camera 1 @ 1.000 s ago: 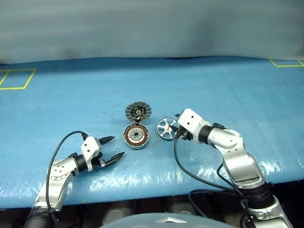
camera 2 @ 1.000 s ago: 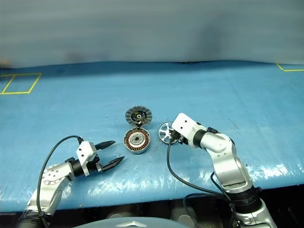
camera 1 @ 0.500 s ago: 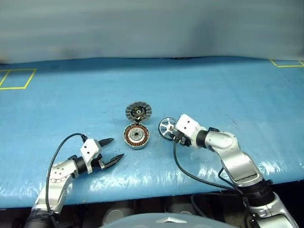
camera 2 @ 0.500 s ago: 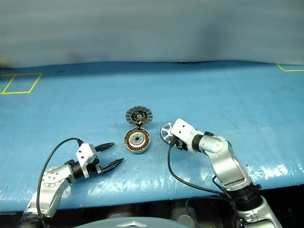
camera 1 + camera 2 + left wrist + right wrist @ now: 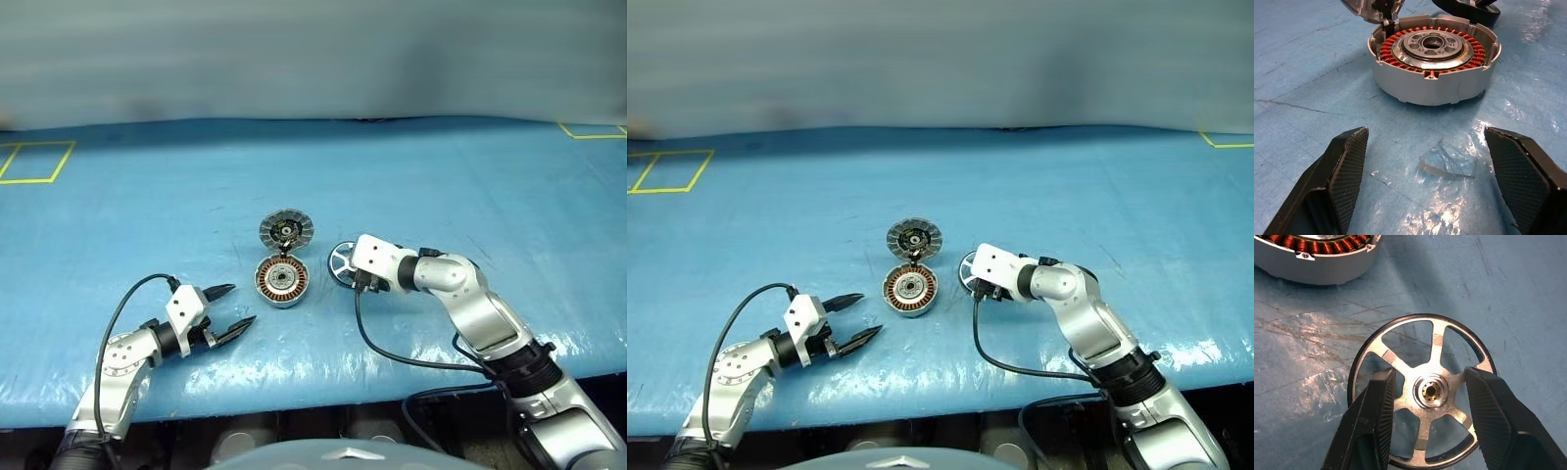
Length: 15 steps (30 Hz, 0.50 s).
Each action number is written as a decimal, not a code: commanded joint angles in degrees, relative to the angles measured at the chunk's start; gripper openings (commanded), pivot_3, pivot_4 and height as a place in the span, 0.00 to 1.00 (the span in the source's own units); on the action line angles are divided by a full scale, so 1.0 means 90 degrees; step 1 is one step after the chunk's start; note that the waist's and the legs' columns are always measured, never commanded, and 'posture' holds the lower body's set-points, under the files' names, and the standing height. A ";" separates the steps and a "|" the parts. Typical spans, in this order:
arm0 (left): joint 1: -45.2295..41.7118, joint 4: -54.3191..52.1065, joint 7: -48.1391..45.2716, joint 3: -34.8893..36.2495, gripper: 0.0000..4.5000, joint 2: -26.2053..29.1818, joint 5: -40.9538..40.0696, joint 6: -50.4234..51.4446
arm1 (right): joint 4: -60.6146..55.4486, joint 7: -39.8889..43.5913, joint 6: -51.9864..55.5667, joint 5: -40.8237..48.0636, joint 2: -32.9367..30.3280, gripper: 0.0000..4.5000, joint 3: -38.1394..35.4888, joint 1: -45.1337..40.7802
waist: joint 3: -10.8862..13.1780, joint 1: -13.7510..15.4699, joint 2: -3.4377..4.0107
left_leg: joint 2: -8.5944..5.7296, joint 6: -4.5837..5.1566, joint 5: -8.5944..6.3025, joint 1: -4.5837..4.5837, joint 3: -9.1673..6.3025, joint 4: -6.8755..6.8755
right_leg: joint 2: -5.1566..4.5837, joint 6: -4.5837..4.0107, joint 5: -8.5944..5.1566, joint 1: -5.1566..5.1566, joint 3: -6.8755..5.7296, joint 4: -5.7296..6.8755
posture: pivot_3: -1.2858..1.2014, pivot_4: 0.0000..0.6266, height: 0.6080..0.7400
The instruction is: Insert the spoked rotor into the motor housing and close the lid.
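Blue table [image 5: 441, 176], nothing assembled yet. Motor housing [image 5: 281, 281] sits open near table centre, copper windings showing, its hinged lid [image 5: 285, 231] flipped back and lying just behind it. Rotor [image 5: 1422, 391] lies flat on the table just right of the housing, not inserted. Right gripper [image 5: 1425, 423] is down over it, 2 fingers straddling the hub, part open, not visibly clamped. Left gripper [image 5: 233, 308] spread wide, holding nothing, near the housing's front left. Left to do: grasp rotor, seat it, shut lid.
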 commanded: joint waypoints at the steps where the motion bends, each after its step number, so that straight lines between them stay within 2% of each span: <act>1: 0.0045 -0.0144 0.0033 0.0100 0.90 -0.0004 -0.0062 -0.0113 | 0.0162 0.0167 -0.0142 -0.0011 -0.0049 0.52 0.0049 -0.0151 | 0.0000 0.0007 0.0000 | 0.0000 0.0000 0.0000 0.0000 0.0000 0.0000 | 0.0000 0.0000 0.0000 0.0000 0.0000 0.0000 | 0.52 0.24 1.00; 15: 0.0153 -0.0198 0.0079 0.0086 0.90 -0.0023 -0.0072 -0.0108 | 0.0270 0.0149 -0.0029 0.0124 -0.0018 0.52 -0.0166 -0.0213 | -0.0001 0.0016 -0.0001 | 0.0000 0.0008 -0.0005 0.0000 0.0000 0.0001 | 0.0000 0.0000 0.0000 0.0001 0.0000 0.0001 | 0.52 0.24 1.00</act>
